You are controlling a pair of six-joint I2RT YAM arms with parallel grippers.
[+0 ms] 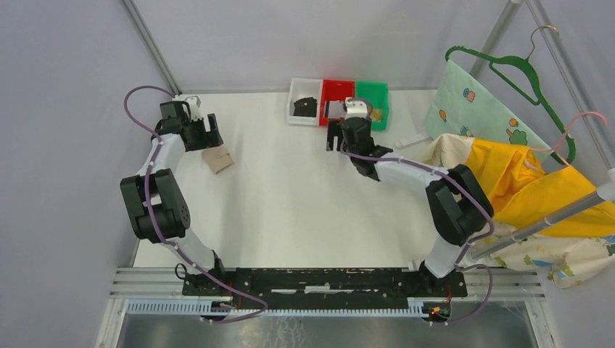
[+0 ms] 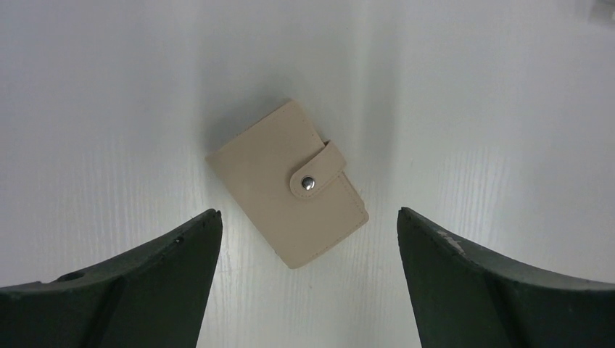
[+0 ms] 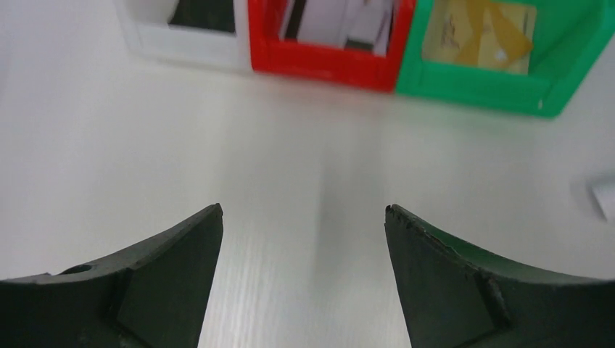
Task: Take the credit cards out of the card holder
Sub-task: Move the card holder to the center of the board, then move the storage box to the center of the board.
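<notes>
A: The left hand (image 2: 308,217)?
B: Spread wide, empty, just by the holder (image 2: 286,185), which lies snapped shut on the counter (image 2: 479,109).
A: The right hand (image 3: 303,210)?
B: Wide too, empty, facing the red bin (image 3: 326,64).

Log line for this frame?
card holder: snapped shut, on table | left fingers: open, facing it | right fingers: open, empty, facing bins

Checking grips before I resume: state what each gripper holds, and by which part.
Nothing is held. Left gripper open above the card holder; right gripper open, empty.
</notes>
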